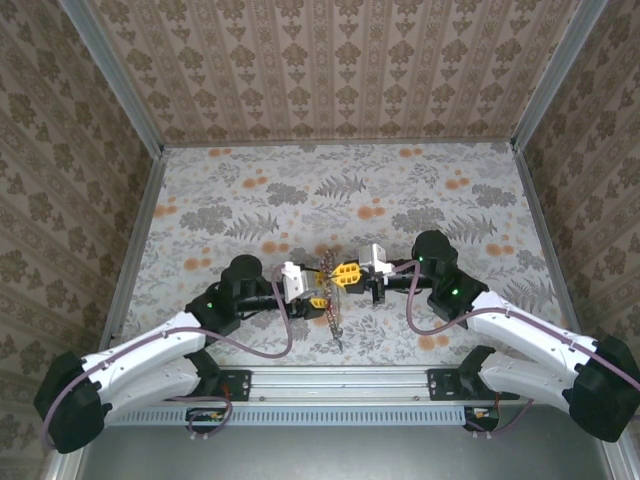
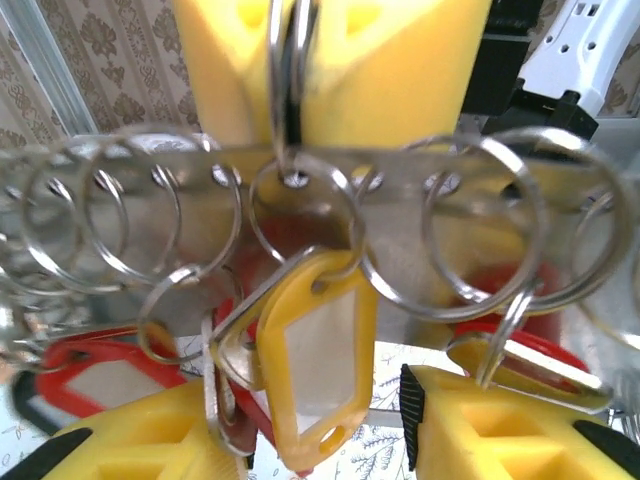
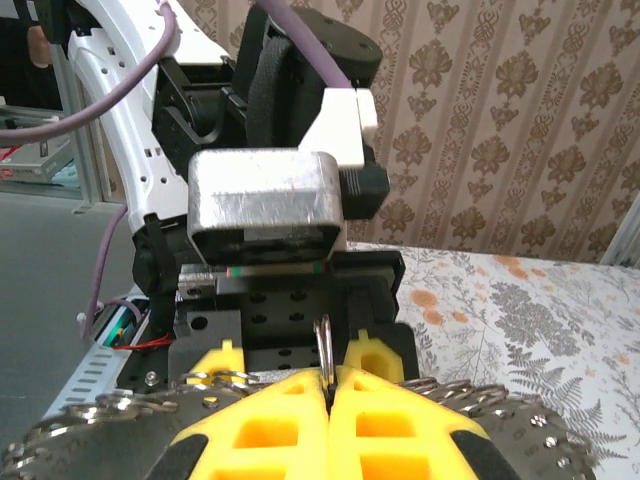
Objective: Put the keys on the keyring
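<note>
Right wrist view: right gripper (image 3: pixel 330 385) pinches a thin ring (image 3: pixel 323 345) tight. Left gripper (image 2: pixel 300 435) has yellow fingers apart around blurry plastic-headed keys (image 2: pixel 315 365) hanging under the shiny holed keyring (image 2: pixel 400 165); whether it squeezes them is unclear.

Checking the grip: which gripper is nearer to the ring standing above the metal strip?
Right. The right gripper is shut on the ring; the left gripper sits beyond the strip, apart from it.

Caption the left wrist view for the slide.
Right end effector pinches a split ring on a ring-laden metal strip; yellow key tag hangs below.
</note>
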